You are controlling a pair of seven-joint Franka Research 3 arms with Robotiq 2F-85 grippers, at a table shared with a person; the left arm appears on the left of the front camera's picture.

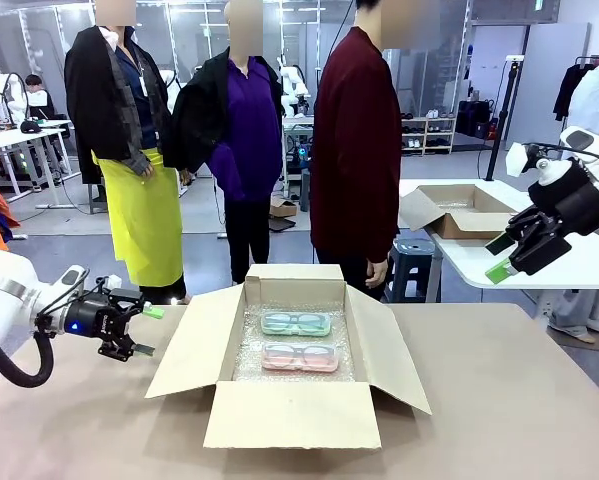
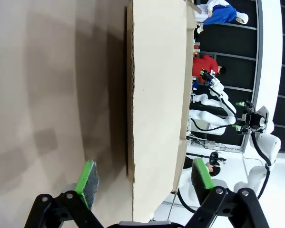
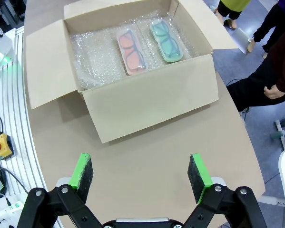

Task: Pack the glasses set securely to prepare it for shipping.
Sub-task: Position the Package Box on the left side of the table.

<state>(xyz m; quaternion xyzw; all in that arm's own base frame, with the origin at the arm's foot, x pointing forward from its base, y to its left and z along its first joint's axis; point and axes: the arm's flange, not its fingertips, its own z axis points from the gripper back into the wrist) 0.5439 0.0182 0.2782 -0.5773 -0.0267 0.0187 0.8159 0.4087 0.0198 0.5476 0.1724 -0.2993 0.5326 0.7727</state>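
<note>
Left tool [image 1: 147, 331] and right tool [image 1: 499, 257] stand wide, empty; I judge the mint-green case [image 1: 295, 323], 12 o'clock of the pink case [image 1: 300, 356], light, stiff, slick: grip across the width.

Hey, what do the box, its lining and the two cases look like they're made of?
Box: brown cardboard, matte, probably corrugated by its thick folded flaps. Lining: clear bubble wrap, glossy, covered in small bubbles. Mint case and pink case: likely translucent plastic, smooth; the glasses show through.
</note>
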